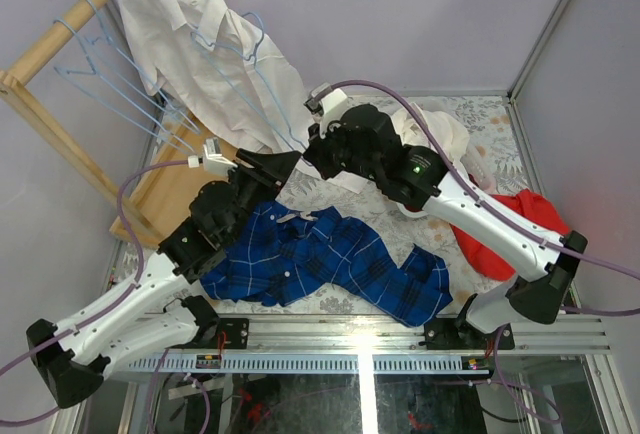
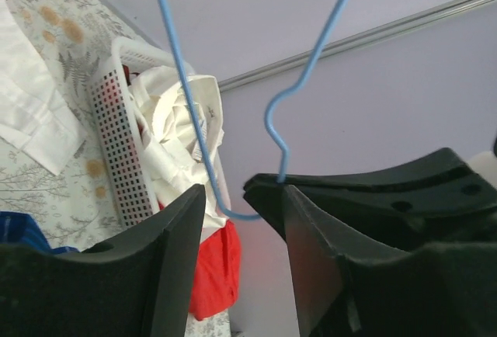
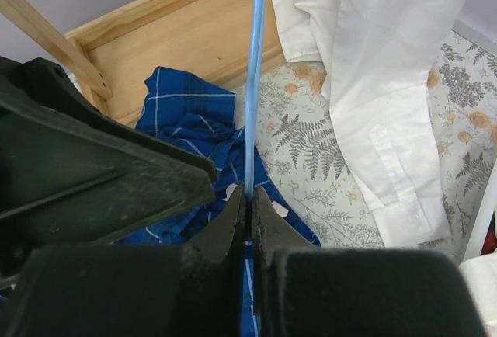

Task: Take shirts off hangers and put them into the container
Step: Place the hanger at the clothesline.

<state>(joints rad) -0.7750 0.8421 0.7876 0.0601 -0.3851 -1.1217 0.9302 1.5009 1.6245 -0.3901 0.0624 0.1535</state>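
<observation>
Right wrist: gripper (image 3: 249,197) tight on hanger (image 3: 254,81).

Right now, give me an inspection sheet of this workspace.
Surface: table under a fern-print cloth, mostly covered by fabric.
Job's things: blue shirt lies loose on the table; white shirt drapes at the rack; white fabric fills the basket; one hanger sits between the grippers; bare hangers hang on the rack.
Clutter: red cloth beside the basket.
Grippers: right gripper shut on the hanger wire; left gripper open, the hanger's corner between its jaws.
Cables: purple cables loop off both arms.
Surroundings: wooden rack at far left; lilac walls.
</observation>
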